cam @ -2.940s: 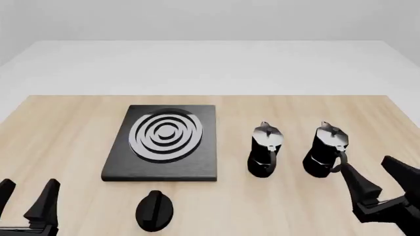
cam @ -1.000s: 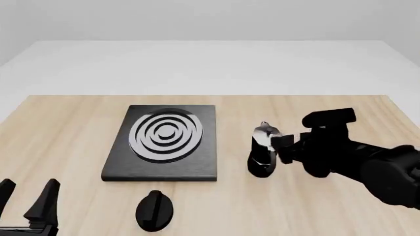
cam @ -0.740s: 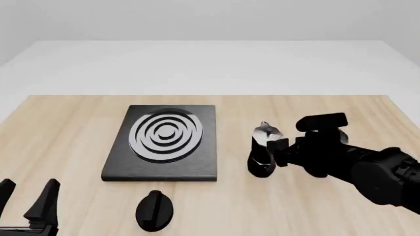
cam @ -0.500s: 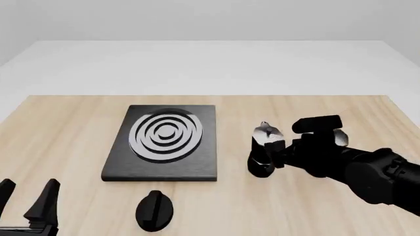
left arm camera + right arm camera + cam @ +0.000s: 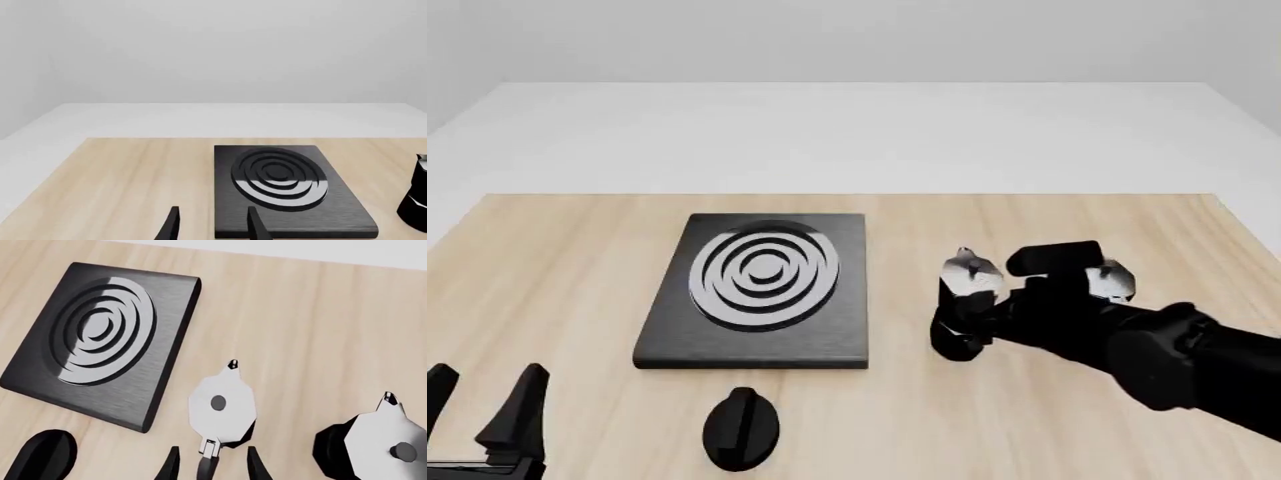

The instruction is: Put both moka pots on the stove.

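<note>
Two black moka pots with silver lids stand right of the stove [image 5: 761,290]. The nearer-to-stove moka pot [image 5: 965,300] [image 5: 222,405] has its black handle [image 5: 208,460] between the fingers of my right gripper [image 5: 985,320] [image 5: 212,467], which is open. My right arm covers most of the other moka pot [image 5: 1114,282] [image 5: 383,440] in the front view. My left gripper [image 5: 487,420] [image 5: 212,229] is open and holds nothing, low at the front left, facing the stove [image 5: 287,185] [image 5: 100,345].
A black oval knob [image 5: 743,428] [image 5: 47,457] lies on the wood table in front of the stove. The right arm's dark body [image 5: 1134,340] stretches across the right side of the table.
My right arm has swung in from the front right and crept left past the right pot, bringing its open fingers around the left pot's handle. The left arm has not moved.
</note>
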### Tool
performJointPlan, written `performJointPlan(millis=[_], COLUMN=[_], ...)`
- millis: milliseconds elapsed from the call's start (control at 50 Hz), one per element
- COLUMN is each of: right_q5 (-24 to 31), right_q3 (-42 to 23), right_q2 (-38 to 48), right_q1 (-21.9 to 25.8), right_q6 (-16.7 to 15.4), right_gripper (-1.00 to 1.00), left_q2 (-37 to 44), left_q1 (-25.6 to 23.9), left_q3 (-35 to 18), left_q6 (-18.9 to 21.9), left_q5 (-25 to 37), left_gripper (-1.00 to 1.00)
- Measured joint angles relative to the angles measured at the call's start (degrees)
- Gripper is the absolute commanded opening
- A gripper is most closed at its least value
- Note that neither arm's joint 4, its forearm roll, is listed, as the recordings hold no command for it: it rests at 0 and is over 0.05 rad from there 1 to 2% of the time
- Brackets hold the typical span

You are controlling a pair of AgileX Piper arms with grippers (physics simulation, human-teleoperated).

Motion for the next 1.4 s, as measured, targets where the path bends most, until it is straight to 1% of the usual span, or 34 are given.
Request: performJointPlan(millis=[720, 740, 860, 980, 1160, 1400], right_q5=[-4.8, -4.9, -5.5, -6.4, -8.5, -10.2], right_q3=[0.6, 0.7, 1.4, 2.7, 4.4, 4.5], right_q2=[6.6, 6.6, 5.5, 3.7, -0.3, -3.7], right_q1=[1.1, 1.1, 0.9, 1.0, 2.5, 4.1], right_q6=[1.9, 1.8, -0.5, -3.7, -8.8, -12.6], right_gripper=[1.00, -1.00, -1.00, -1.00, -1.00, -1.00], left_q2=[0.0, 0.0, 0.0, 0.0, 0.0, 0.0], left_q1=[0.0, 0.0, 0.0, 0.0, 0.0, 0.0], left_q3=[0.0, 0.0, 0.0, 0.0, 0.0, 0.0], left_q6=[0.0, 0.0, 0.0, 0.0, 0.0, 0.0], left_q5=[0.0, 0.0, 0.0, 0.0, 0.0, 0.0], left_gripper=[1.00, 1.00, 1.00, 1.00, 1.00, 1.00])
